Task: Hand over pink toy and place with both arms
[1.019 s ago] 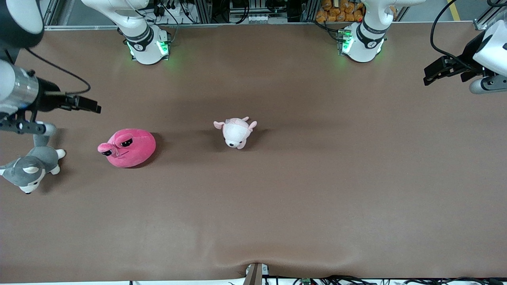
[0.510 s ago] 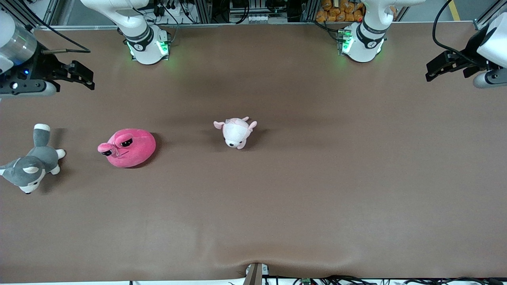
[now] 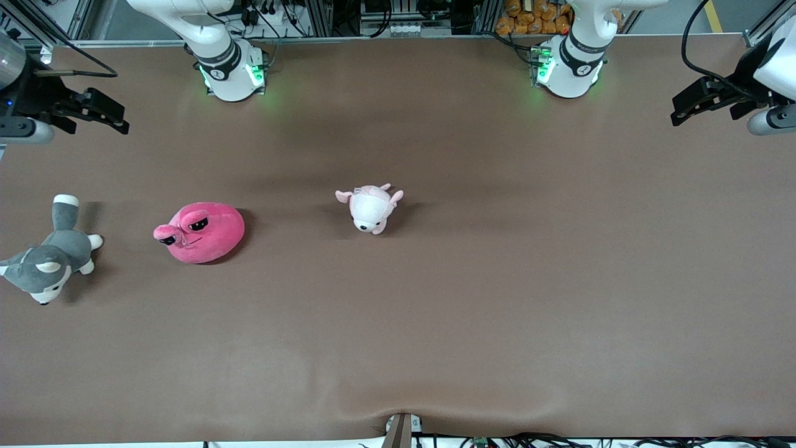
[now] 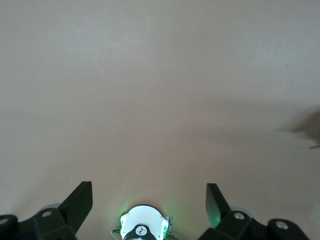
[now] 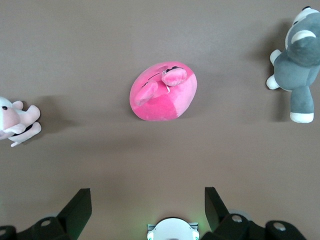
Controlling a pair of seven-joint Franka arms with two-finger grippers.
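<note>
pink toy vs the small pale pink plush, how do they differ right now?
Colour: the pink toy is hot pink all over; the pale pink-and-white plush has a white face.
Size: the pink toy is clearly larger.
Shape: the pink toy is a round blob with half-lidded black eyes; the pale plush is an animal with ears and limbs sticking out.
Place: the pink toy lies toward the right arm's end, the pale plush near the table's middle.
Shared: both rest on the table, untouched.

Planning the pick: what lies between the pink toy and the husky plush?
Nothing: the front view shows bare table between the pink toy and husky plush.
</note>
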